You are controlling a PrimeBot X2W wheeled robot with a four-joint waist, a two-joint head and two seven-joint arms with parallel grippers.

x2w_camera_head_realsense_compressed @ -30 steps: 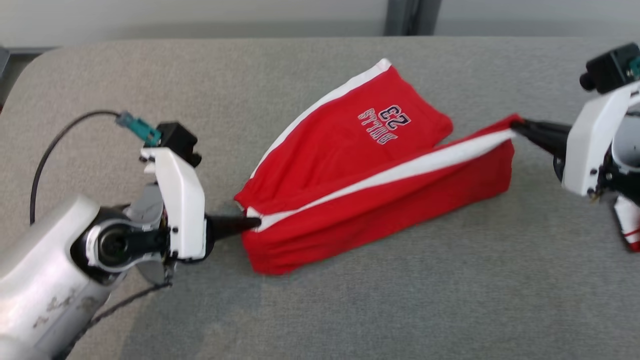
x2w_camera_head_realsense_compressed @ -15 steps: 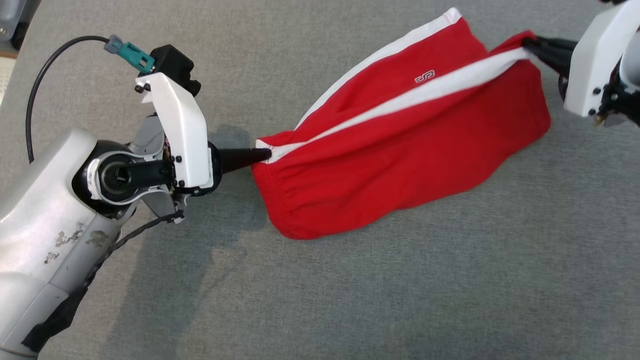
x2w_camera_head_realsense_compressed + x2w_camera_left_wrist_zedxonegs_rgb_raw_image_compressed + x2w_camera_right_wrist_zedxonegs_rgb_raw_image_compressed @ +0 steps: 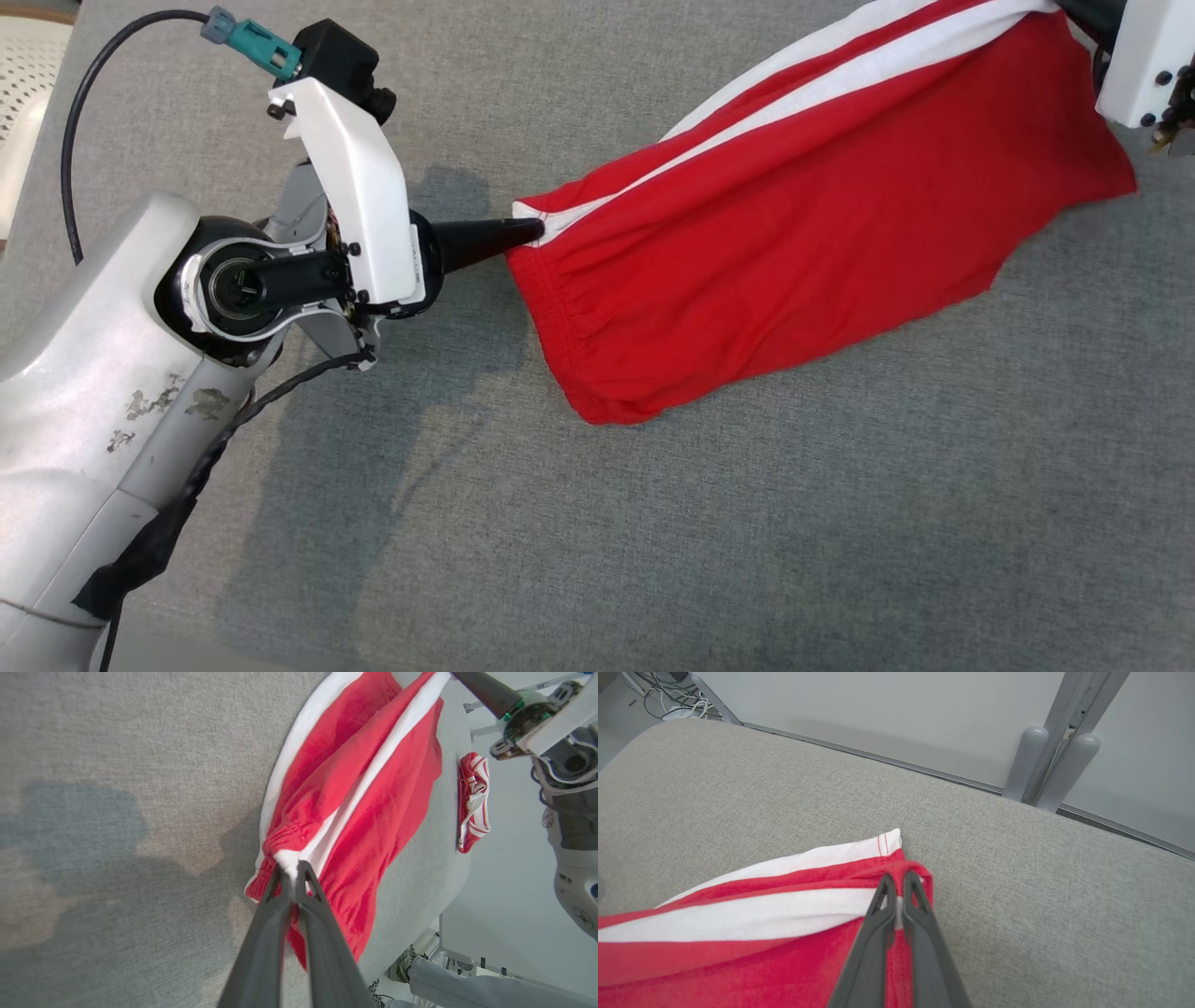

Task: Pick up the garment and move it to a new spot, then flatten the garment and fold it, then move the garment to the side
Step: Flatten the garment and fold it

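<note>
The garment [image 3: 794, 233] is a pair of red shorts with white side stripes, stretched between my two grippers above the grey padded table [image 3: 747, 523]. My left gripper [image 3: 537, 229] is shut on the waistband end at its white stripe; the left wrist view shows the same pinch, gripper [image 3: 292, 872] on garment [image 3: 373, 812]. My right gripper [image 3: 899, 882] is shut on the hem end of the garment [image 3: 738, 952]. In the head view the right wrist housing [image 3: 1144, 65] sits at the top right edge, its fingertips cut off. The lower half of the shorts hangs down, touching the table.
A folded red-and-white striped cloth [image 3: 474, 800] lies near the table's edge past the shorts. Beyond the table's far edge stand a grey post [image 3: 1059, 756] and a pale wall. Cables [image 3: 677, 695] lie on the floor. A white slatted object [image 3: 28, 93] sits left of the table.
Both grippers kept their hold and carried the shorts nearer me. The far leg with the printed number has been covered by the folded-over half. The head camera tilted down.
</note>
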